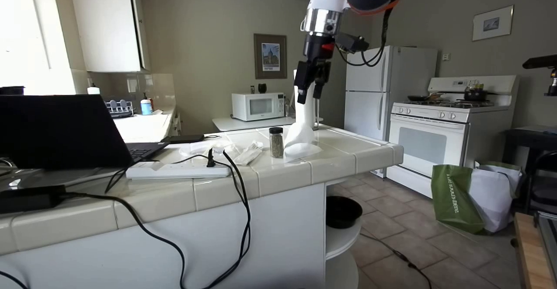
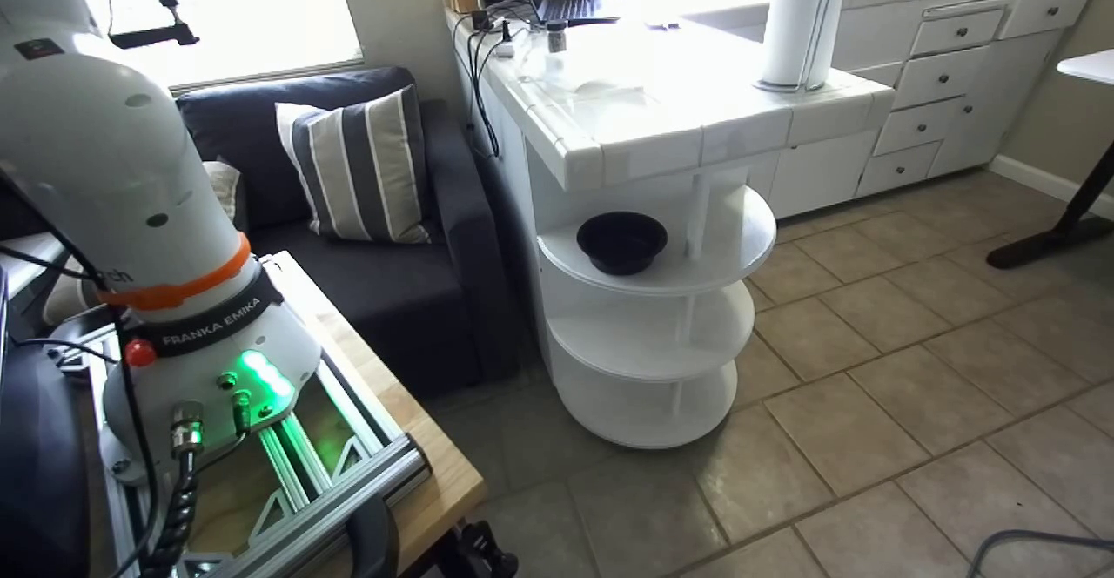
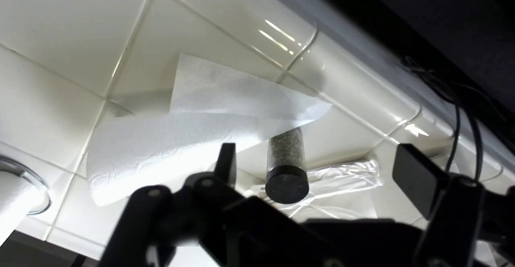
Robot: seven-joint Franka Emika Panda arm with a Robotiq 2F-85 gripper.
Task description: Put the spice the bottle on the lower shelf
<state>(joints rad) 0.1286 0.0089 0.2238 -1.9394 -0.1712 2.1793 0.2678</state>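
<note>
The spice bottle (image 1: 276, 143), clear with greyish-green contents and a black cap, stands upright on the tiled countertop. It also shows in an exterior view (image 2: 556, 36) and in the wrist view (image 3: 286, 154), where paper partly hides its base. My gripper (image 1: 310, 95) points down above the counter, higher than the bottle and apart from it. In the wrist view the gripper (image 3: 316, 170) is open, with the bottle's cap seen between its fingers, nearer the left one. White rounded shelf boards (image 2: 653, 347) sit one above another at the island's end; which is the lower shelf I cannot tell.
A black bowl (image 2: 621, 243) sits on the upper board. A tall paper towel roll (image 2: 796, 21) stands on the counter, its loose sheet (image 3: 225, 110) lying against the bottle. Plastic wrap (image 3: 346, 178), a power strip (image 1: 178, 171), cables and a laptop (image 1: 61, 132) lie nearby.
</note>
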